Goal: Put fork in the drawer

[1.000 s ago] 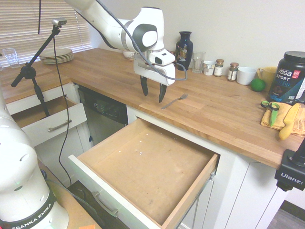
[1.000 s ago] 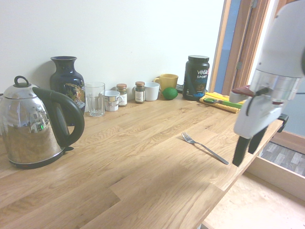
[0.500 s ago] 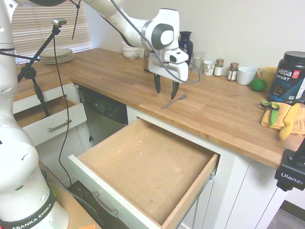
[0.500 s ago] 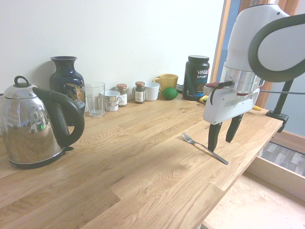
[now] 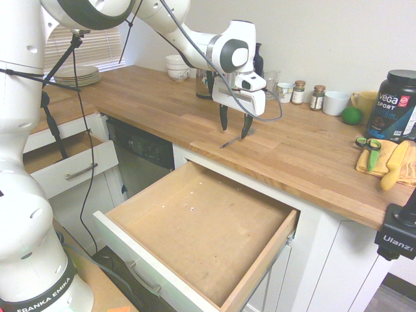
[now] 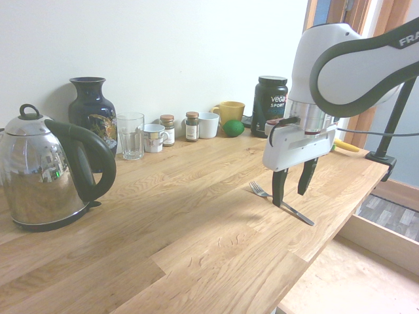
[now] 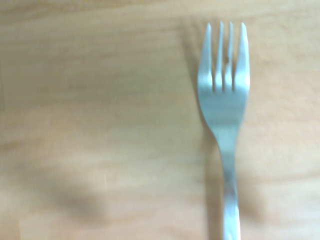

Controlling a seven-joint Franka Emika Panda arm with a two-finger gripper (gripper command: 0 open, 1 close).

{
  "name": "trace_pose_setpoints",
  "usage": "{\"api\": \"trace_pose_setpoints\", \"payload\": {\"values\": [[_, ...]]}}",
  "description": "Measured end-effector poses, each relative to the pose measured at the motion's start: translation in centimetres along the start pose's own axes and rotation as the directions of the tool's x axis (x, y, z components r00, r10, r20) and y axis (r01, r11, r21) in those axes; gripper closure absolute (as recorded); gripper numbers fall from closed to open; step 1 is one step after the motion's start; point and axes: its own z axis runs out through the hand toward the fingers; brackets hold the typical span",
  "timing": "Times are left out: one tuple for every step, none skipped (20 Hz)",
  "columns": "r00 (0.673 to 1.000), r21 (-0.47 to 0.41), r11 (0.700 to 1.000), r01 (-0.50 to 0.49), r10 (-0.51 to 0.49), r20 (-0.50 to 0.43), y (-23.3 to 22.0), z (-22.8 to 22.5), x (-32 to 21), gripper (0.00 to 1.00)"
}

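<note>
A slim silver fork (image 5: 229,141) (image 6: 291,210) (image 7: 223,100) lies flat on the wooden counter (image 5: 156,104) near its front edge. My gripper (image 5: 234,133) (image 6: 292,196) hangs open well above the fork, not touching it. The wrist view looks straight down on the tines and neck. Below the counter, the wide drawer (image 5: 201,234) stands pulled out, its bare light-brown floor showing, white front panel and bar handle toward the camera.
A smaller drawer (image 5: 65,162) stands open at the left. Along the wall stand a kettle (image 6: 46,173), dark vase (image 6: 91,118), glass (image 6: 130,135), jars, cups, a lime (image 5: 351,116) and a black tub (image 5: 394,105). Green-handled scissors (image 5: 367,148) lie on a yellow cloth at right.
The gripper has moved from over the counter's front edge toward the wall, and now hangs well above the fork. It has stayed open. The fork has not moved.
</note>
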Motion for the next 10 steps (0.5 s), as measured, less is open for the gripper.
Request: {"api": "trace_pose_setpoints", "payload": {"values": [[1.0,-0.002,1.0,0.0,0.0,0.002,-0.3,0.2,0.2,0.0],[1.0,-0.004,1.0,0.0,0.0,0.004,-0.6,0.4,0.4,0.0],[1.0,-0.007,1.0,-0.001,0.001,0.005,-0.9,0.5,0.7,0.0],[1.0,-0.009,1.0,-0.002,0.002,0.007,-1.2,0.6,1.0,0.0],[1.0,-0.011,1.0,-0.004,0.004,0.008,-1.3,0.8,1.3,0.0],[1.0,-0.011,1.0,-0.007,0.007,0.008,-1.5,0.9,1.6,0.0],[1.0,-0.012,1.0,-0.009,0.009,0.008,-1.7,1.1,1.9,0.0],[1.0,-0.014,1.0,-0.011,0.011,0.01,-1.8,1.2,2.2,0.0],[1.0,-0.016,1.0,-0.012,0.012,0.011,-1.9,1.3,2.5,0.0],[1.0,-0.017,1.0,-0.013,0.013,0.011,-2.0,1.5,2.8,0.0]]}}
